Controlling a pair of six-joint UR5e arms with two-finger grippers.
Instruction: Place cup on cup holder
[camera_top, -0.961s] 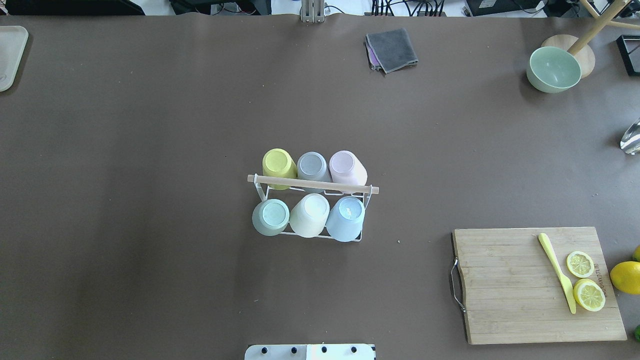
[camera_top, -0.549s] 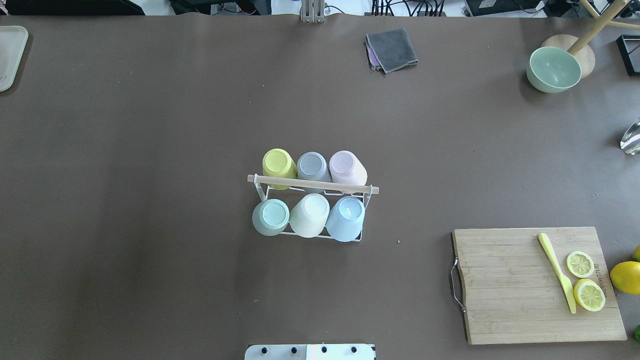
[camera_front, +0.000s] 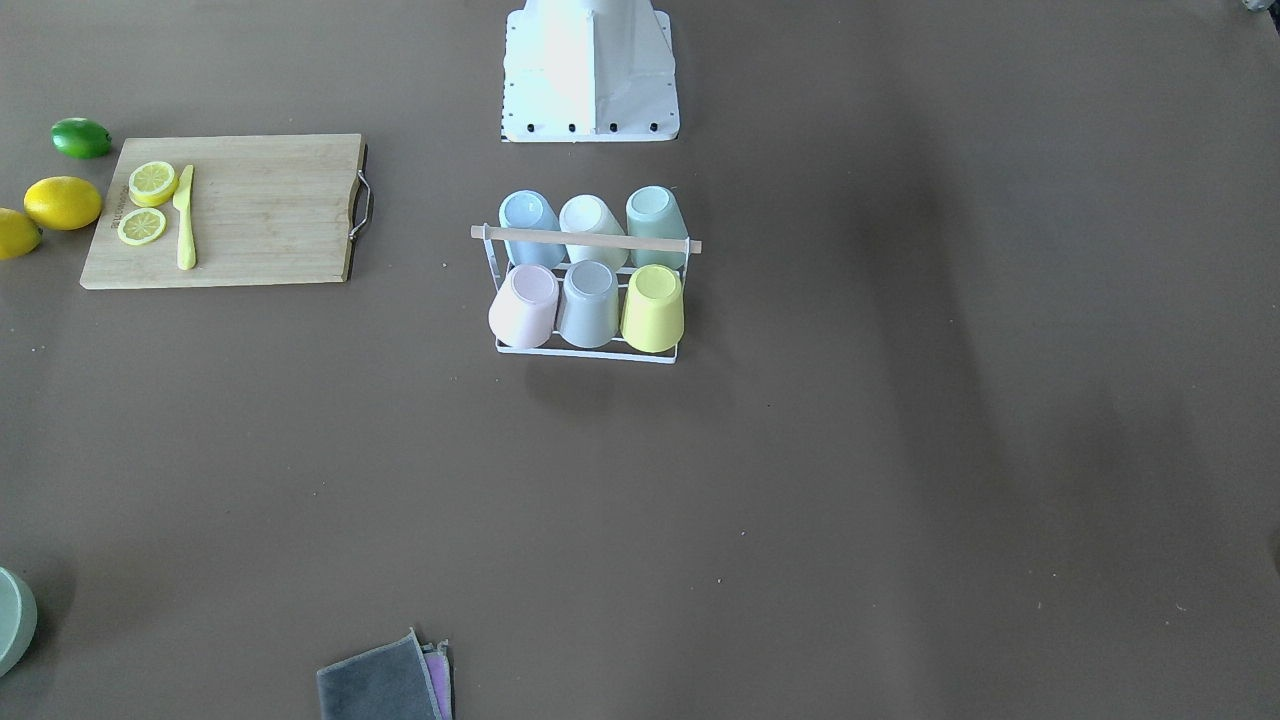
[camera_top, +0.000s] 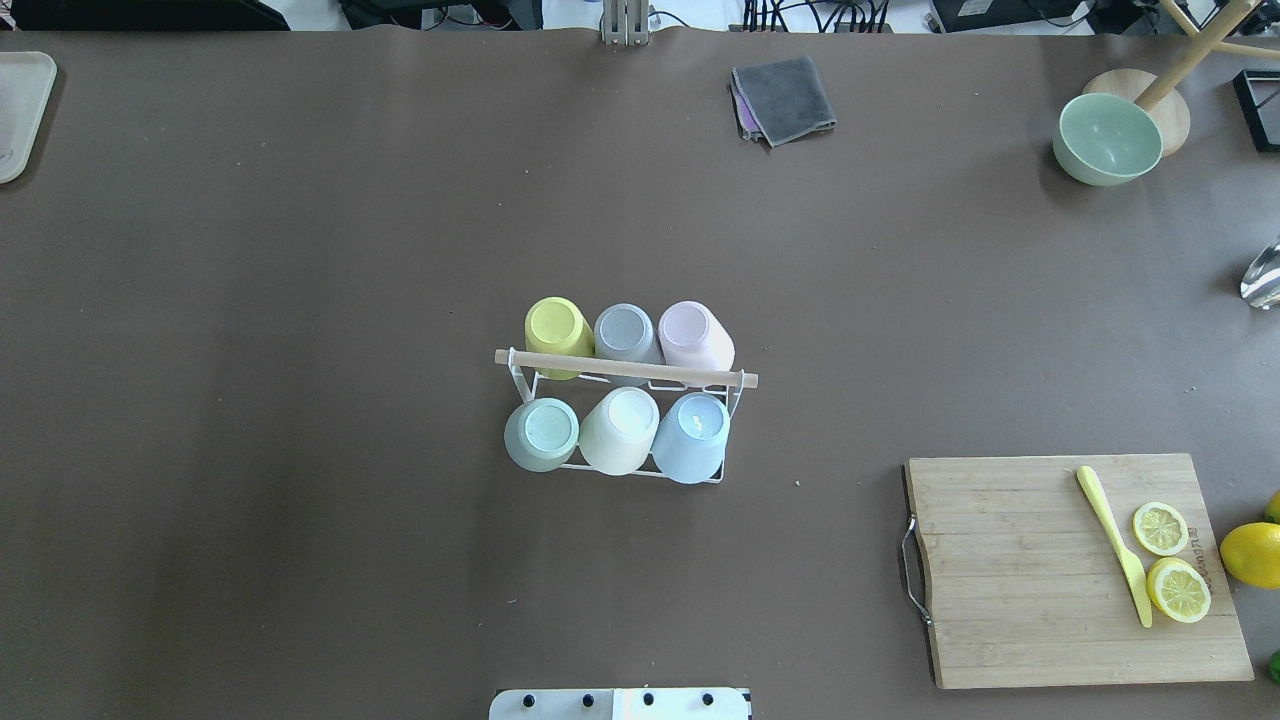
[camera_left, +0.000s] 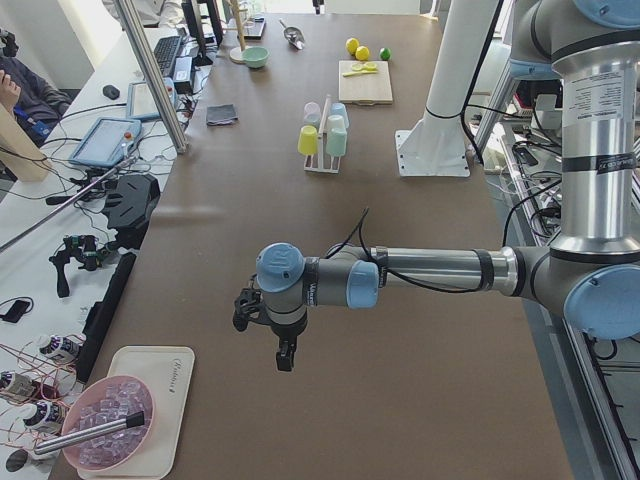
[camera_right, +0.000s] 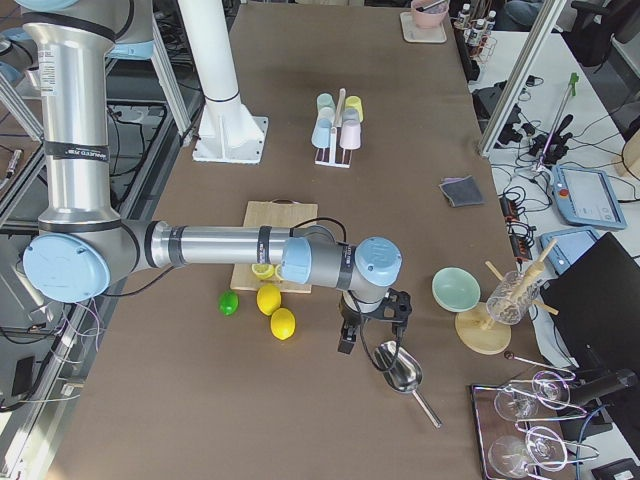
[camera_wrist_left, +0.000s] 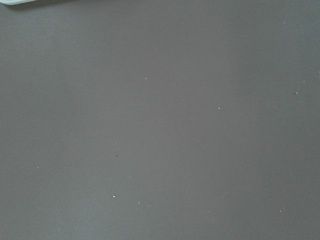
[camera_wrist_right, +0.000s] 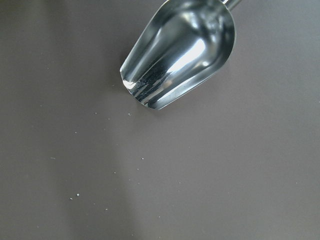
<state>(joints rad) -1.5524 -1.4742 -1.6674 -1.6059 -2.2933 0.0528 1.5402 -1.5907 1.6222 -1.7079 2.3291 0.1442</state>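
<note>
The cup holder (camera_top: 625, 368) stands near the middle of the brown table (camera_top: 300, 300), in front of the robot's base. It carries six cups, all upturned on its pegs, in two rows of three on either side of the wooden bar. The far row holds the yellow cup (camera_top: 555, 325), the grey cup (camera_top: 623, 330) and the pink cup (camera_top: 690, 332). The near row holds the green cup (camera_top: 545, 430), the cream cup (camera_top: 622, 425) and the blue cup (camera_top: 695, 430). Every place on the rack is filled.

The left gripper (camera_left: 284, 362) hangs pointing down over bare table, well apart from the rack and near one tray (camera_left: 175, 385). The right gripper (camera_right: 348, 342) hangs just beside one metal scoop (camera_wrist_right: 180, 55) towards the opposite end of the table. Each shows only in a side view, so I cannot tell whether its jaws are parted or closed.

One wooden cutting board (camera_top: 1020, 570) bears one yellow knife (camera_top: 1112, 545) and two lemon slices (camera_top: 1160, 528). Beside it lie two whole lemons (camera_front: 62, 202) and one lime (camera_front: 80, 137). One green bowl (camera_top: 1105, 138) and one folded grey cloth (camera_top: 783, 98) lie along the far edge.
</note>
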